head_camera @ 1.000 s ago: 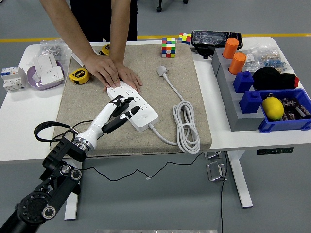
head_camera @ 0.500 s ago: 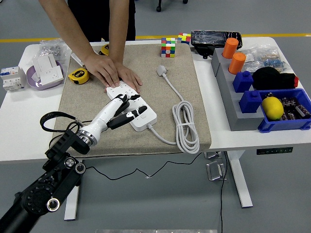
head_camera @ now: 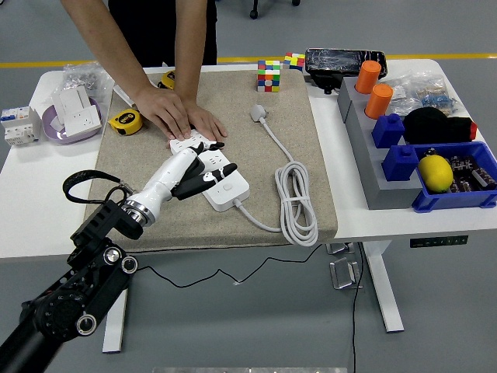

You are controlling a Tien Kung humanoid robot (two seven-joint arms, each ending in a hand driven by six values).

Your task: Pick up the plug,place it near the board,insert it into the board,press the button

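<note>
A white power strip [head_camera: 230, 187] lies slantwise on the beige mat [head_camera: 304, 132]. Its white plug [head_camera: 258, 113] rests unplugged on the mat to the far right of it, and the cable runs down into a coil [head_camera: 300, 203]. My left hand [head_camera: 204, 166] is over the middle of the strip with its fingers spread on the top face, gripping nothing. A person at the far side presses both hands [head_camera: 180, 116] on the strip's far end. My right arm does not show.
A yellow tape measure [head_camera: 124, 122] lies at the mat's left edge, with a purple bowl [head_camera: 56, 130] and a breaker [head_camera: 19, 124] further left. Rubik's cubes [head_camera: 269, 75] stand at the back. Grey holder with orange cylinders [head_camera: 365, 116] and blue bin [head_camera: 466, 198] are at right.
My left hand has slid farther along the strip toward the person's hands, and the forearm has risen with it. The person's hands and the plug have stayed put.
</note>
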